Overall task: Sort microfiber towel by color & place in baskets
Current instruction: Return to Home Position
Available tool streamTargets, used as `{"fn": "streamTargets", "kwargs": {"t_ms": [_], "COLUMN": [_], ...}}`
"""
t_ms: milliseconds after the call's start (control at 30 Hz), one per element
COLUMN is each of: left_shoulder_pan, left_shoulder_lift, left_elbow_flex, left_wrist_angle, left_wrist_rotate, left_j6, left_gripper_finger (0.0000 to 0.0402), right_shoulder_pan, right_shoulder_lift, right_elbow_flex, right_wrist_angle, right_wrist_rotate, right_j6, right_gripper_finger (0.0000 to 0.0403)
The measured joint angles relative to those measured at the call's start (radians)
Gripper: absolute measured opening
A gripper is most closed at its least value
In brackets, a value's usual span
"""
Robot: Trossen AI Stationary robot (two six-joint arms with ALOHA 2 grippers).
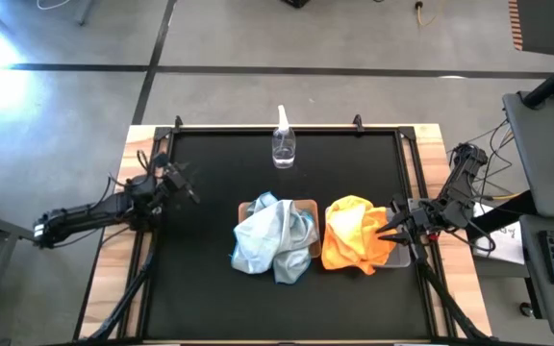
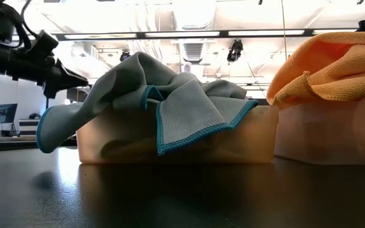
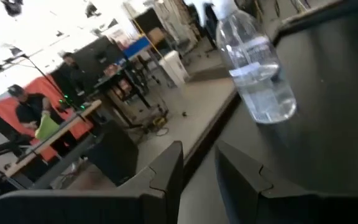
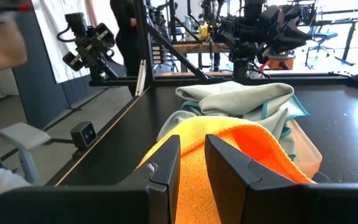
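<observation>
Pale blue-grey towels are heaped in the tan-brown basket, their corners hanging over its wall. Orange towels fill the translucent grey basket to its right and spill over the rim. My right gripper is at the orange heap's right edge, its fingers a little apart, with orange cloth showing just beyond them. My left gripper hangs raised over the table's left part, slightly open, facing the spray bottle.
A small clear spray bottle stands near the table's far edge, behind the baskets. The black table top is bordered by a raised frame. People and desks show in the room beyond the table.
</observation>
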Motion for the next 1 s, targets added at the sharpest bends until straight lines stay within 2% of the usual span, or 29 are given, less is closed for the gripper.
{"fn": "streamTargets", "kwargs": {"t_ms": [333, 1000], "left_shoulder_pan": [-0.001, -0.001], "left_shoulder_lift": [0.129, 0.218], "left_elbow_flex": [0.044, 0.048], "left_wrist_angle": [0.004, 0.006], "left_wrist_rotate": [0.0, 0.001], "left_j6": [-0.004, -0.004], "left_gripper_finger": [0.0078, 0.0078], "right_shoulder_pan": [0.0, 0.0], "right_shoulder_lift": [-0.001, -0.019], "right_elbow_flex": [0.0, -0.062], "right_wrist_angle": [0.0, 0.015], "right_wrist_rotate": [0.0, -0.027], "right_j6": [0.0, 0.0], "right_gripper_finger": [0.0068, 0.0068]}}
